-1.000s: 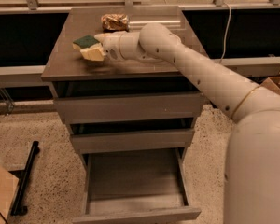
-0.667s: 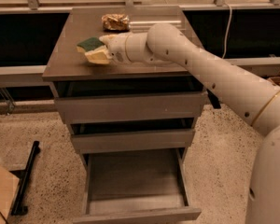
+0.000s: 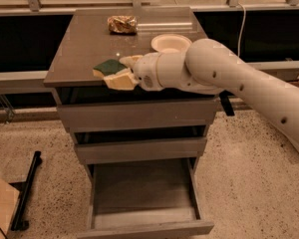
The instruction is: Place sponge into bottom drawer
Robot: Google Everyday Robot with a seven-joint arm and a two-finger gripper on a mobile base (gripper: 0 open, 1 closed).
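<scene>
**While the gripper is clamping the sponge at the countertop's front edge, the bottom drawer is standing open below**

Where the cabinet top is ending at its front lip, the gripper is holding the sponge, its jaws pressing on the block from either side. The sponge is sitting tilted at the front left part of the top, right at the lip; whether it is touching the surface cannot be told. It is showing a dark green scouring face uppermost and a pale yellow foam body beneath. The white arm is reaching in from the right, crossing the front right corner of the top.

Directly below, the top drawer and middle drawer are lying nearly flush with the cabinet. The bottom drawer is projecting well forward, presenting its plain grey floor between low side walls. Speckled floor is lying open to the right of the drawer, while a black stand is occupying the floor to the left.

Behind the gripper, a cream bowl and a foil snack packet are resting on the top, well apart from the sponge.
</scene>
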